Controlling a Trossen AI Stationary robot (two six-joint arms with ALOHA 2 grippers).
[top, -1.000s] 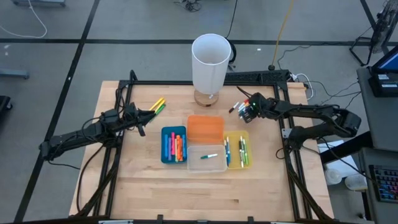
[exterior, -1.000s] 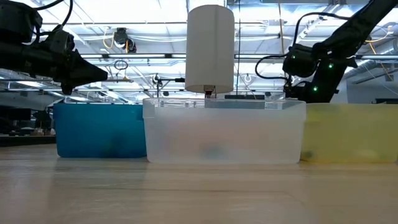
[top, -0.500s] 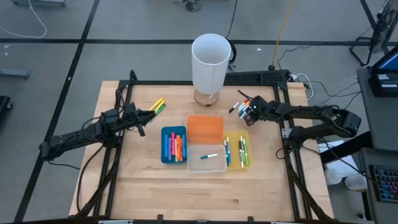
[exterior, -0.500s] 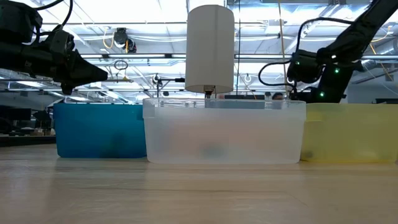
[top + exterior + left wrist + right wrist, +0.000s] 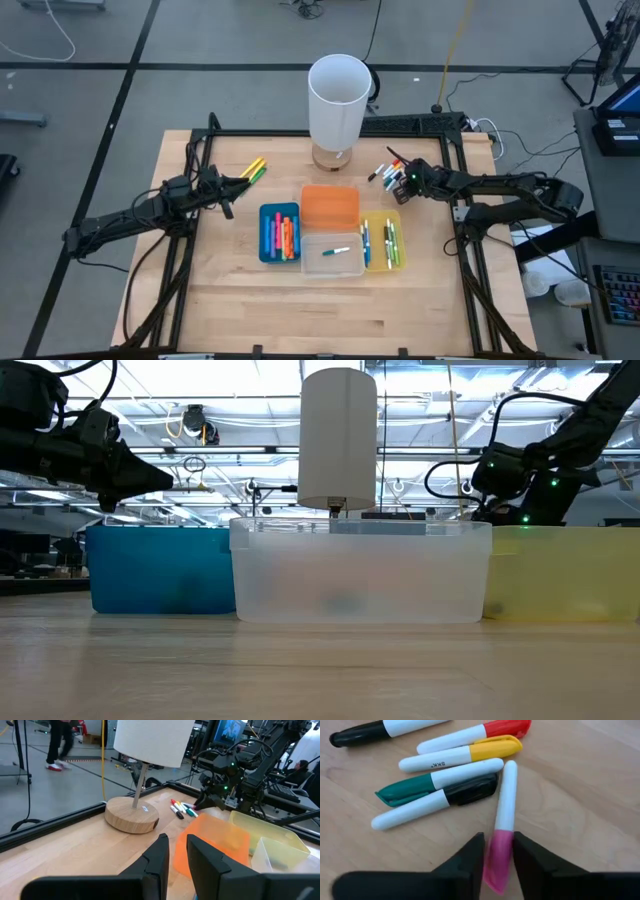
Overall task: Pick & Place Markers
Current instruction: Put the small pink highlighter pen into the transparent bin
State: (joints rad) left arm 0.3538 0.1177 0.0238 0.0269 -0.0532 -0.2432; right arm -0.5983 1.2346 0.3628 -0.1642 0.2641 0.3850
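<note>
Several white markers with coloured caps [image 5: 445, 765] lie loose on the table at the far right, beside the lamp base [image 5: 131, 814]. My right gripper [image 5: 498, 855] slants down onto one of them, a white marker with a pink cap [image 5: 504, 815], and is closing on that cap. Three more markers, two yellow and one green [image 5: 253, 169], lie at the far left. My left gripper [image 5: 177, 850] hovers level near them, above the table, slightly open and holding nothing. More markers lie inside the bins. My right gripper is closing on the pink cap end [image 5: 497, 851] of the white marker with its two fingers. The fingers come slanting down from above and from the table's right, roughly in line with the marker. The marker lies flat on the table.
A tall white lamp [image 5: 338, 100] stands at the far middle. Four bins sit at the centre: blue [image 5: 264, 232], orange [image 5: 330, 206], clear [image 5: 333, 262] and yellow [image 5: 378, 222]. A black frame [image 5: 300, 136] runs around the table. A person walks in the room behind.
My right gripper has sunk toward the loose markers at the far right, its arm dropping lower behind the yellow bin in the low view. My left arm has kept still.
</note>
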